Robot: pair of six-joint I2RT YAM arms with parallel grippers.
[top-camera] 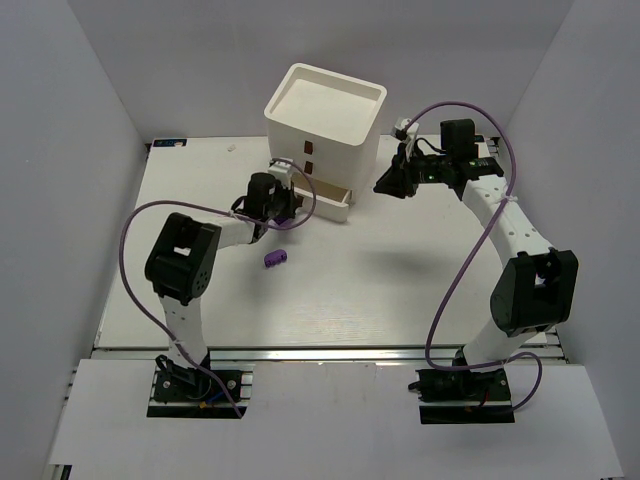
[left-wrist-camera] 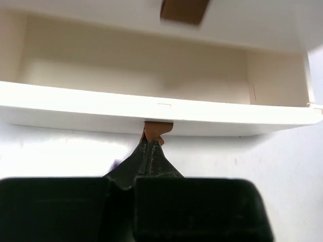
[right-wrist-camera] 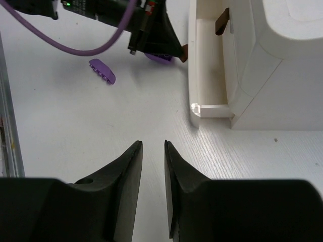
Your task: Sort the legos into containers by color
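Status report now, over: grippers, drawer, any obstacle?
Left gripper shut on pull, drawer open. Right gripper slightly open, empty. Purple lego loose on table. Nothing blocks drawer.

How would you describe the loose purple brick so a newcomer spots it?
Find the white plastic box-shaped chest at the table's far side; its bottom drawer is pulled out, the left pincer shut on its brown pull. Nearer than that pincer, a small purple studded plastic brick lies alone on bare table, unlike the second purple piece tucked under the pincer.
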